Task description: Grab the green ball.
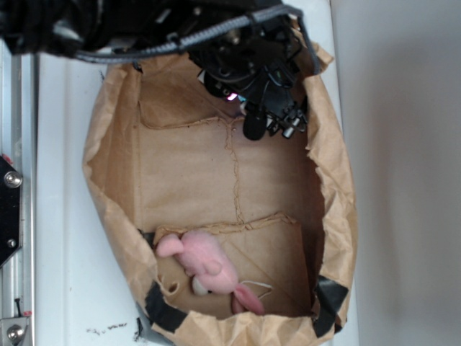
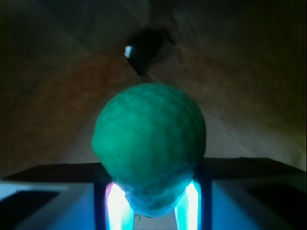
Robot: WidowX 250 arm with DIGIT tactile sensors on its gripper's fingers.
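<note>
The green ball (image 2: pixel 148 134) fills the middle of the wrist view, round and mint-green with a knitted surface. Its lower part is pinched narrower between the two glowing fingers (image 2: pixel 117 211) of my gripper (image 2: pixel 152 203), which is shut on it. In the exterior view my gripper (image 1: pixel 270 115) hangs inside the far end of the brown paper bag (image 1: pixel 115 166), close to its right wall. There the arm and gripper body hide the ball.
A pink plush toy (image 1: pixel 205 267) lies at the near end of the bag floor. Black tape (image 1: pixel 162 306) patches the bag's near rim. The bag rests on a white table (image 1: pixel 61 216), with a metal rail (image 1: pixel 14 202) along the left.
</note>
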